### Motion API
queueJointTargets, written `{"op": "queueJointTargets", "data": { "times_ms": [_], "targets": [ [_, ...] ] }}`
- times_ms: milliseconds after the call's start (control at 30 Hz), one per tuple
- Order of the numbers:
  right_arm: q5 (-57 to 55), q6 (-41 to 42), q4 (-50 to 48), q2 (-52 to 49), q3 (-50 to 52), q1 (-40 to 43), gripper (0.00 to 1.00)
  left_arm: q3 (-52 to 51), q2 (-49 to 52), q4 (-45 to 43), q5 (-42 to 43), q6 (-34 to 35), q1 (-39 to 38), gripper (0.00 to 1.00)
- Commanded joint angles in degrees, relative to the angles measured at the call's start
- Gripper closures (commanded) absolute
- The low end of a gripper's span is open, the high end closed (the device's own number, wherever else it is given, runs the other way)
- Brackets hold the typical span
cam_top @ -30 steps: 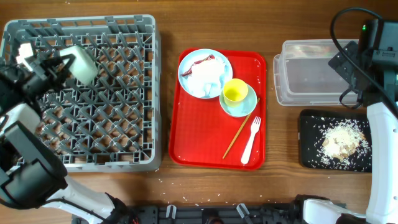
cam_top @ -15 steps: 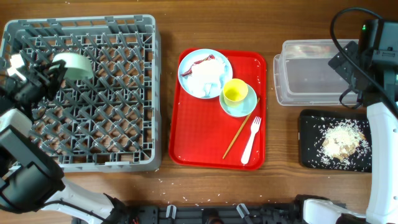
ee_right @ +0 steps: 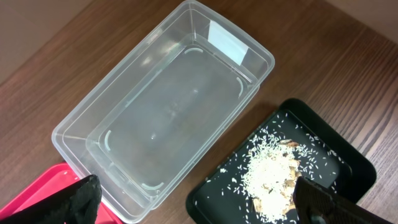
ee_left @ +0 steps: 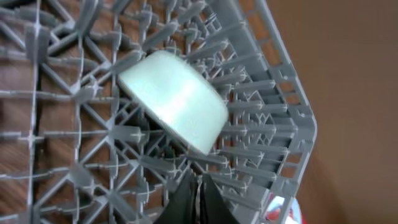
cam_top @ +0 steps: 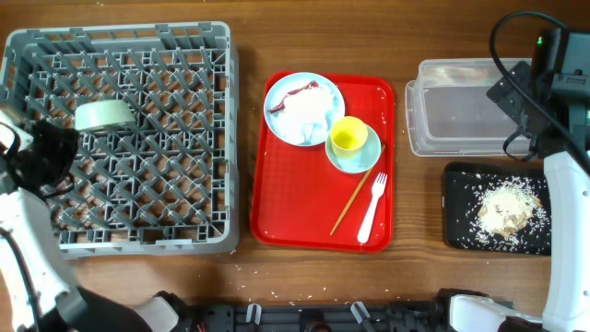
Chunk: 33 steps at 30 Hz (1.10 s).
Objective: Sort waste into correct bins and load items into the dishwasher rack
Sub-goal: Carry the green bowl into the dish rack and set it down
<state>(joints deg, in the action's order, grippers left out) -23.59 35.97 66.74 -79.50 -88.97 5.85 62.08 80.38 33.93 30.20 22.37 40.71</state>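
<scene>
The mint-blue bowl lies tilted among the pegs just left of the middle of the grey dishwasher rack, and also shows in the left wrist view. My left gripper is shut and empty, apart from the bowl, at the rack's left edge. The plate holds white tissue with a red wrapper scrap. The yellow cup stands on the saucer. The chopstick and fork lie on the red tray. My right gripper is open above the clear tub and the black tray's rice clump.
The flat red tray sits between the rack and the bins. The clear tub is at the far right, with the black tray in front of it. Loose rice grains lie scattered in the black tray.
My left gripper let go of the bowl, which now rests in the rack. The gripper drew back toward the rack's left front and shut. The right arm has not moved.
</scene>
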Motion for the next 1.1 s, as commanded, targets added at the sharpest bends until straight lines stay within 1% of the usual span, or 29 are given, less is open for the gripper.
{"op": "queueJointTargets", "data": {
  "times_ms": [0, 100, 133, 167, 300, 400, 500, 567, 600, 633, 667, 700, 733, 767, 833, 867, 900, 1000, 1033, 1067],
  "targets": [
    [-0.4, 0.1, -0.1, -0.2, 0.2, 0.2, 0.0, -0.2, -0.4, -7.9, -9.4, -1.2, -5.6, 0.96],
    [-0.4, 0.1, -0.1, -0.2, 0.2, 0.2, 0.0, -0.2, 3.8, -18.6, -25.5, -1.2, -11.1, 0.96],
    [-0.4, 0.1, -0.1, -0.2, 0.2, 0.2, 0.0, -0.2, 6.9, -21.2, -26.1, -1.0, -12.0, 0.96],
    [-0.4, 0.1, -0.1, -0.2, 0.2, 0.2, 0.0, -0.2, 8.5, -21.6, -25.9, -0.9, -12.1, 0.96],
    [-0.4, 0.1, -0.1, -0.2, 0.2, 0.2, 0.0, -0.2, 14.9, -17.4, -22.0, -1.0, -12.1, 0.96],
    [-0.4, 0.1, -0.1, -0.2, 0.2, 0.2, 0.0, -0.2, 14.0, -14.1, -14.9, -1.0, -12.1, 0.96],
    [-0.4, 0.1, -0.1, -0.3, 0.2, 0.2, 0.0, -0.2, 9.1, -8.8, -14.1, -1.0, -12.1, 0.96],
    [-0.4, 0.1, -0.1, -0.3, 0.2, 0.2, 0.0, -0.2, 2.8, -5.7, -13.9, -1.0, -12.1, 0.96],
    [-0.4, 0.1, -0.1, -0.3, 0.2, 0.2, 0.0, -0.2, -1.3, -4.0, -10.2, -1.0, -12.1, 0.96],
    [-0.4, 0.1, -0.1, -0.3, 0.2, 0.2, 0.0, -0.2, -4.3, -2.8, -3.6, -0.9, -12.1, 0.96],
    [-0.4, 0.1, -0.1, -0.3, 0.2, 0.2, 0.0, -0.2, -6.5, -2.3, 3.3, -0.9, -12.5, 0.92],
    [-0.4, 0.1, -0.1, -0.3, 0.2, 0.2, 0.0, -0.2, -8.5, -1.9, 12.5, -0.9, -13.9, 0.65],
    [-0.4, 0.1, -0.1, -0.3, 0.2, 0.2, 0.0, -0.2, -9.2, -1.9, 18.0, -1.0, -17.4, 0.25],
    [-0.4, 0.1, -0.1, -0.3, 0.2, 0.2, 0.0, -0.2, -9.1, -1.9, 18.7, -1.0, -21.0, 0.07],
    [-0.4, 0.1, -0.1, -0.3, 0.2, 0.2, 0.0, -0.2, -7.6, -3.3, 16.4, -1.0, -30.8, 0.05],
    [-0.4, 0.1, -0.1, -0.3, 0.2, 0.2, 0.0, -0.2, -6.3, -5.3, 13.5, -1.0, -36.2, 0.05],
    [-0.4, 0.1, -0.1, -0.3, 0.2, 0.2, 0.0, -0.3, -4.7, -7.3, 9.2, -1.0, -42.0, 0.04],
    [-0.4, 0.1, -0.1, -0.3, 0.2, 0.2, 0.0, -0.2, 0.3, -10.6, -7.6, -1.0, -57.7, 0.02],
    [-0.4, 0.1, -0.1, -0.3, 0.2, 0.2, 0.0, -0.2, 1.2, -10.8, -11.8, -1.0, -60.3, 0.02],
    [-0.4, 0.1, -0.1, -0.3, 0.2, 0.2, 0.0, -0.2, 2.1, -10.5, -19.0, -1.0, -63.1, 0.02]
  ]
}}
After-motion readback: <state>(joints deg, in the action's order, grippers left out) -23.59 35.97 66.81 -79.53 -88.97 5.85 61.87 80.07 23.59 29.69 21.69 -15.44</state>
